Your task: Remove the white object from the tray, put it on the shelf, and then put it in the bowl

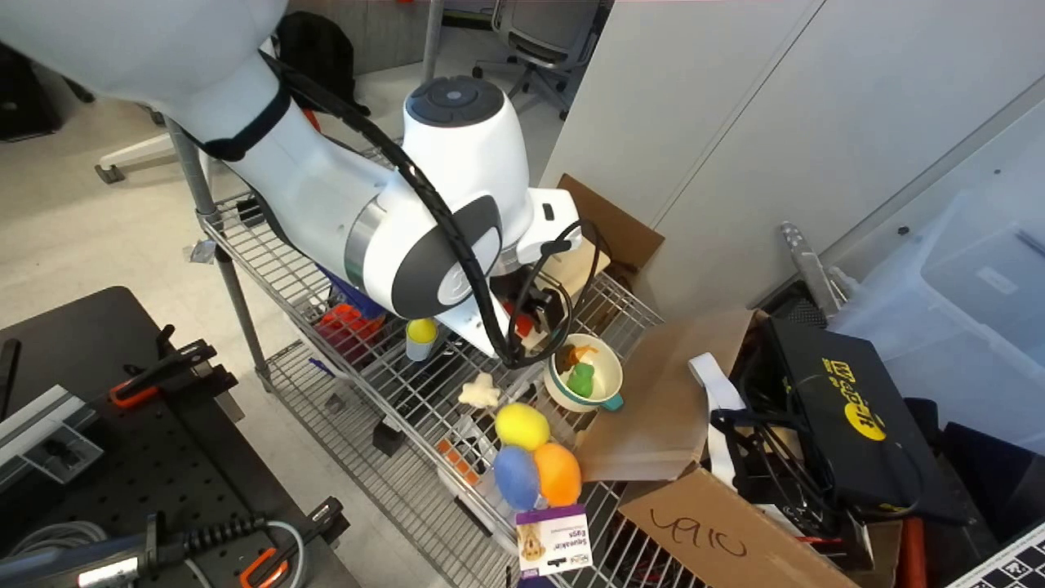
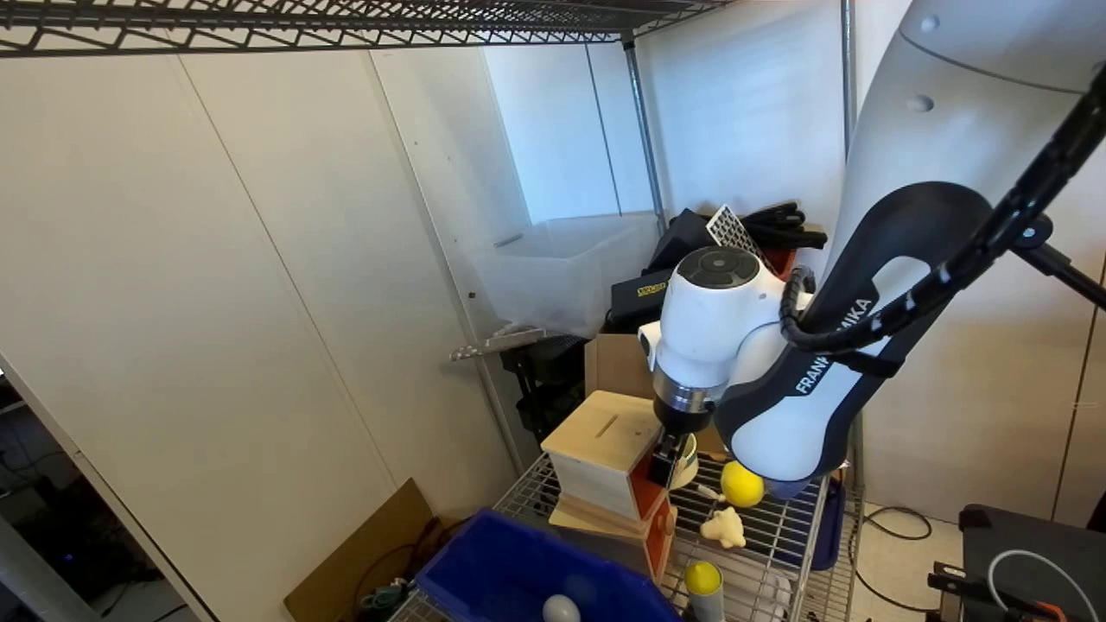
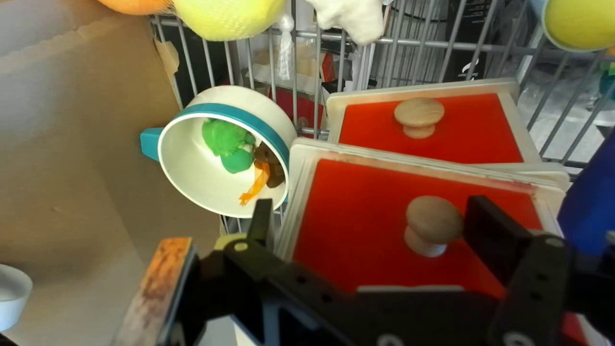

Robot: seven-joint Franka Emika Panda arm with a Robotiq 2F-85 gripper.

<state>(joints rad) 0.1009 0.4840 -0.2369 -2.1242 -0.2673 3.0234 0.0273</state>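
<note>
Gripper point(image 3: 369, 211) at the red-fronted upper wooden box point(image 2: 596, 453), fingers point(image 3: 261, 223) spread wide; in wrist view a round wooden knob point(image 3: 433, 225) shows between them, can't tell if anything touches it; upper wooden box sits on a second, lower wooden box point(image 2: 605, 550), also red in front; dark-blue tray point(image 2: 497, 553) just beside the boxes in an exterior view, pale rounded object point(image 2: 562, 610) in it, partly cut off by the frame edge; white star-like toy point(image 1: 480, 392) lies on the wire shelf point(image 3: 432, 44), seen in both exterior views; can't tell which of these two white things the task means; bowl point(image 3: 202, 175), off-white with teal band and teal handle point(image 3: 151, 143), is also on the shelf, just beside the upper wooden box; green toy point(image 3: 227, 144) and brown toy point(image 3: 270, 168) lie in it, plus an orange strip point(image 3: 255, 186); yellow ball point(image 1: 522, 426), blue ball point(image 1: 516, 478) and orange ball point(image 1: 559, 475) bunched together near the star-like toy; labelled card point(image 1: 553, 541) next to the blue and orange ones; yellow-topped cylinder point(image 2: 705, 587) upright on the shelf; cardboard box point(image 1: 637, 408) beside the bowl; translucent plastic bin point(image 2: 562, 276) farther back, well apart from the tray; robot arm point(image 1: 326, 212) hangs over the shelf in both exterior views
</note>
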